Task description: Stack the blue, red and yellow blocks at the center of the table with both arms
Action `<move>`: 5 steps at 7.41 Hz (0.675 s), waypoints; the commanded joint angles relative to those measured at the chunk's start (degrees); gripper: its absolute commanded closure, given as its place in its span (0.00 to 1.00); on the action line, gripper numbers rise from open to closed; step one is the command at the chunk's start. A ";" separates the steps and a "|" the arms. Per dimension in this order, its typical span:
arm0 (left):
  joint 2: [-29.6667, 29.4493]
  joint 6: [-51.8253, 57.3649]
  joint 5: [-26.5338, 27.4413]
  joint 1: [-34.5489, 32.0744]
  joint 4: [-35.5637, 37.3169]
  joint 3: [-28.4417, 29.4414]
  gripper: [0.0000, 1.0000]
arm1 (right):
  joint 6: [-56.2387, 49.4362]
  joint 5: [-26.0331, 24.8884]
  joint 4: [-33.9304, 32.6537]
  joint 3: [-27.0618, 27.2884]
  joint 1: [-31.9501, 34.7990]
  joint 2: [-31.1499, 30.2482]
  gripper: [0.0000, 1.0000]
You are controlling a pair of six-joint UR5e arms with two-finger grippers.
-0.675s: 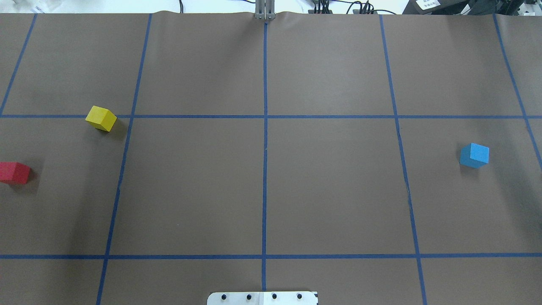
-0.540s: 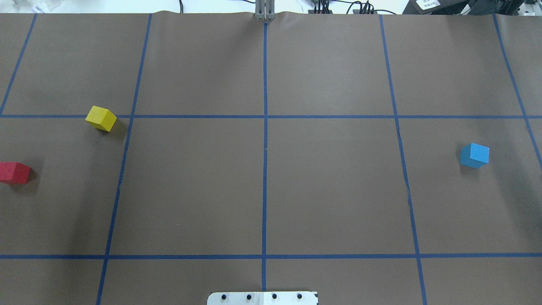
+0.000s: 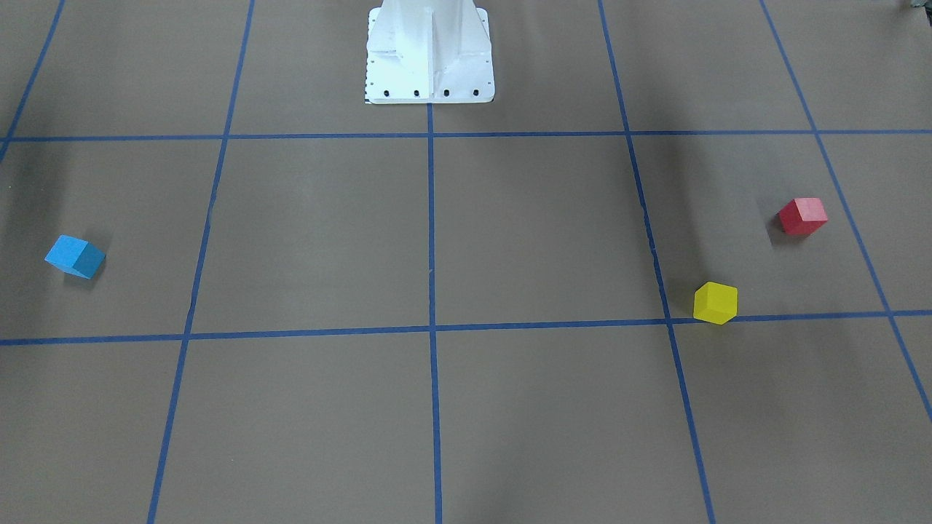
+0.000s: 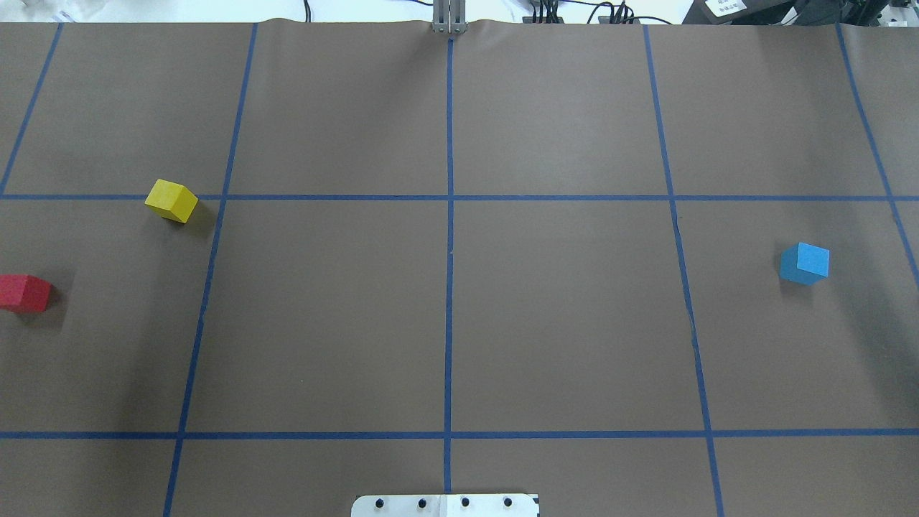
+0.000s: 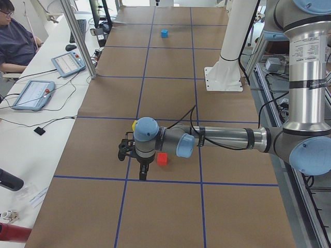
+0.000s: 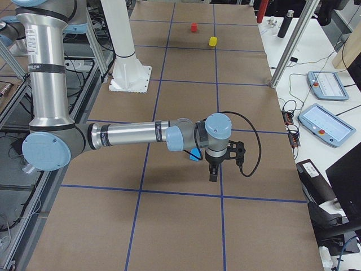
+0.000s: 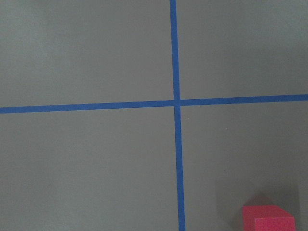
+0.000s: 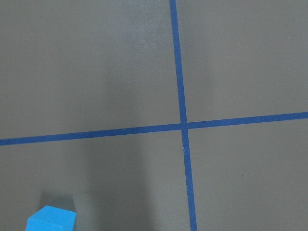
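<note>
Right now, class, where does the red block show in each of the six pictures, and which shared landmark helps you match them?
Front-facing: red block at right, mid-height.
Overhead: red block at the left edge, partly cut off.
Exterior left: red block near the centre.
Exterior right: red block at the top, far end.
Left wrist: red block in the bottom right corner.
Right wrist: not in it.
Landmark: the yellow block nearby, in all four fixed views.
</note>
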 commanded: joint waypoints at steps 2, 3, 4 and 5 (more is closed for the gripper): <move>-0.22 0.08 -3.36 0.16 -0.47 -3.93 0.00 | 0.71 3.24 3.42 0.72 -3.60 4.40 0.00; -0.22 0.08 -3.47 0.25 -0.56 -4.12 0.00 | 7.50 4.58 3.78 0.81 -7.97 4.57 0.00; -0.22 0.08 -3.47 0.25 -0.47 -3.94 0.00 | 17.40 3.46 6.05 1.33 -13.24 5.10 0.00; -0.22 -0.01 -3.47 0.25 -0.47 -3.94 0.00 | 24.20 -0.12 10.77 1.42 -16.77 4.14 0.00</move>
